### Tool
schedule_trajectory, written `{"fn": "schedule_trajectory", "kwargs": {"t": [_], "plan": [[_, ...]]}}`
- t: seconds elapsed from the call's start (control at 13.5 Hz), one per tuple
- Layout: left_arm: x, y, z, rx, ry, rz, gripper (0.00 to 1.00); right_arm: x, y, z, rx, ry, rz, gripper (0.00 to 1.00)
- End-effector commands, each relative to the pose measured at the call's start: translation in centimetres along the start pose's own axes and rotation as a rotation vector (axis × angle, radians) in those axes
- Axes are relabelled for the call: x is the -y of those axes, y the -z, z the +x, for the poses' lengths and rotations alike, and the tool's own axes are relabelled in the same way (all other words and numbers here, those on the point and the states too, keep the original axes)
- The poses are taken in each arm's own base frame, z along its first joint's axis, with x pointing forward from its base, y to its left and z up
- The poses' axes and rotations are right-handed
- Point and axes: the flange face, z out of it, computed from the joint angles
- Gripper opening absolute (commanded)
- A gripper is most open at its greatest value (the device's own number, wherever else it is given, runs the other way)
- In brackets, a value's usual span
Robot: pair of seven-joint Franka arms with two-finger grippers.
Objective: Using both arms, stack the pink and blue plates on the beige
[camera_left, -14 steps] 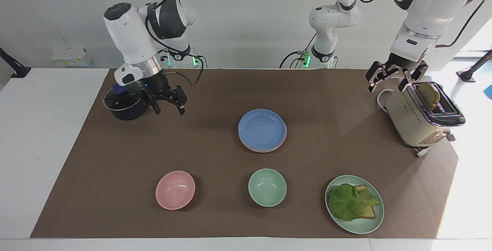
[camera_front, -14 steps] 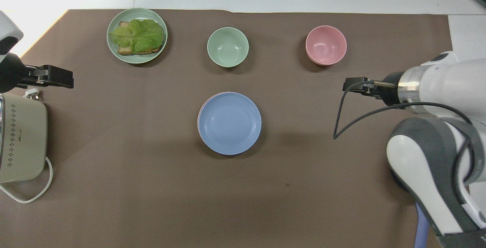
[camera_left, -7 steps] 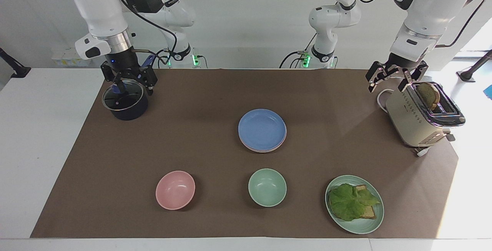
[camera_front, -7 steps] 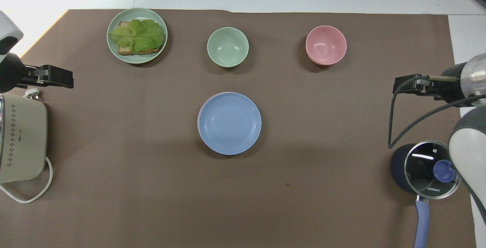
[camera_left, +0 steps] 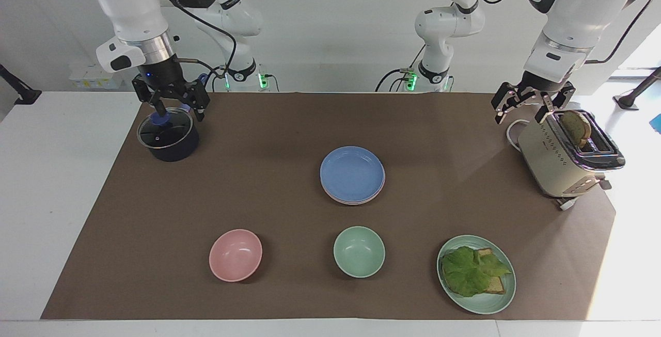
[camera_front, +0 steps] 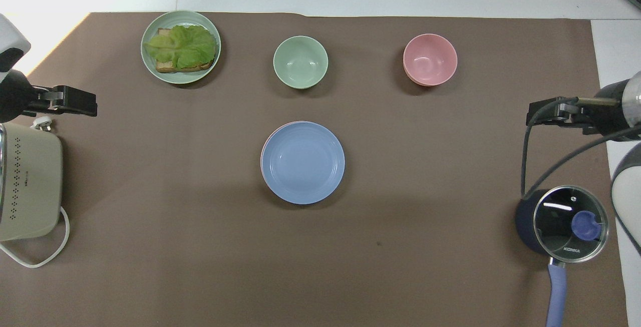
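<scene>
The blue plate lies on top of a stack in the middle of the brown mat. A thin rim of the pink plate shows under it. The beige plate is hidden beneath the stack. My right gripper hangs open and empty in the air beside the pot at the right arm's end. At the left arm's end, my left gripper waits open and empty, up in the air beside the toaster. Neither gripper touches the stack.
A dark pot with a glass lid stands at the right arm's end, a cream toaster holding bread at the left arm's. Farther from the robots lie a pink bowl, a green bowl and a green plate with lettuce.
My right arm has risen and pulled back; its gripper now hangs in the air beside the pot. The left arm and the stack have not moved.
</scene>
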Motion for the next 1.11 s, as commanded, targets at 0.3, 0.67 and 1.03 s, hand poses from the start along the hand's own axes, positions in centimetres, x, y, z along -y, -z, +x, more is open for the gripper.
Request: {"fn": "schedule_trajectory", "kwargs": {"t": [0.3, 0.67, 1.03], "plan": [[0.3, 0.4, -0.3, 0.007, 0.004, -0.010, 1.00, 0.8, 1.5, -0.6, 0.096, 0.051, -0.057, 1.00], [0.3, 0.4, -0.3, 0.007, 0.006, -0.010, 1.00, -1.0, 2.1, -0.9, 0.114, 0.007, 0.018, 1.00], [0.3, 0.4, -0.3, 0.007, 0.006, -0.010, 1.00, -0.9, 2.0, -1.1, 0.106, 0.019, 0.022, 1.00]]}}
